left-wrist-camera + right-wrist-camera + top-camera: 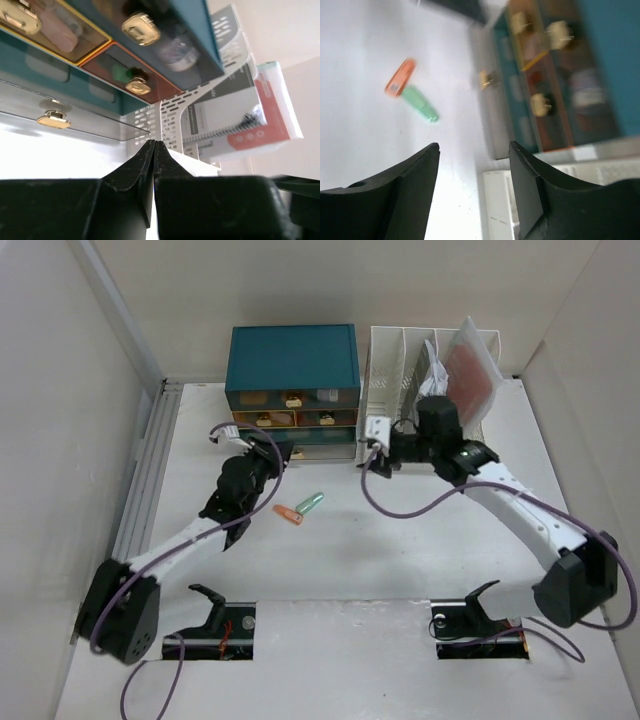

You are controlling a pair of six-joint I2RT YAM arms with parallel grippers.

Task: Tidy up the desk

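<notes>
The white desk [400,560] holds an orange marker [288,513] and a green marker [311,503] lying side by side near its middle; both also show in the right wrist view, the orange one [400,77] and the green one [420,103]. My left gripper [276,453] is shut and empty, its tips [154,143] just in front of the teal drawer cabinet [292,375]. My right gripper [373,458] is open and empty above the desk [370,150], between the cabinet's right corner and the white file rack [410,380].
The cabinet's bottom clear drawer [75,115] with a gold knob [52,119] stands pulled out a little. The file rack holds a grey-and-white spiral notebook [470,370] and papers. Walls close the desk in on the left, back and right.
</notes>
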